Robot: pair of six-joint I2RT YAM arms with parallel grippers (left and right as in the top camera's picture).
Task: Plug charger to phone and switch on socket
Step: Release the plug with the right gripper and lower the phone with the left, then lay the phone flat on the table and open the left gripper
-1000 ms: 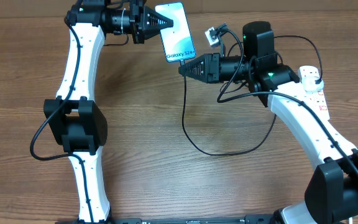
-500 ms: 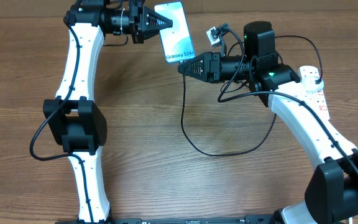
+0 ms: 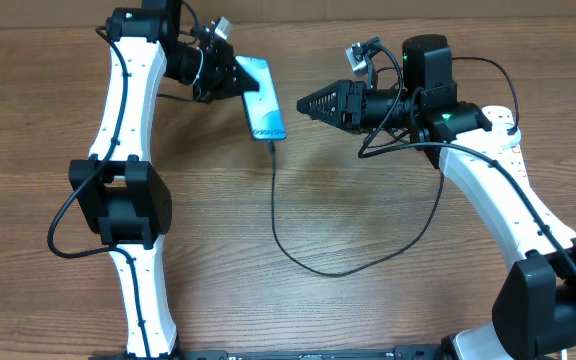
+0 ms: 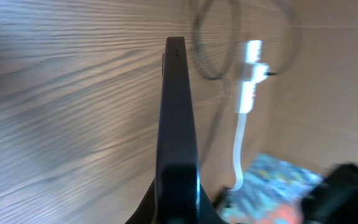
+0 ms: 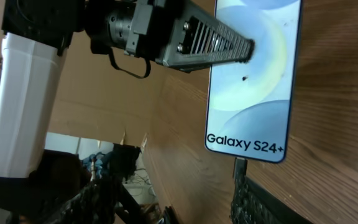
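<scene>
With charger (image 3: pixel 272 190) judged seated in phone (image 3: pixel 263 105), clamped by left gripper (image 3: pixel 240 85), right gripper (image 3: pixel 304 102), jaws wide and empty, is needed at right-edge socket (image 3: pixel 511 135) switch

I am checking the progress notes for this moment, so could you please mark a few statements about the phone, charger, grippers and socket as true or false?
1. The left gripper holds the phone. True.
2. The charger runs into the phone's lower edge. True.
3. The right gripper is clamped on the charger. False: it stands apart from the phone, fingers spread, holding nothing.
4. The phone's screen is dark. False: it is lit and reads "Galaxy S24+".
5. The socket lies beside the left arm. False: it lies at the right, partly hidden by the right arm.
</scene>
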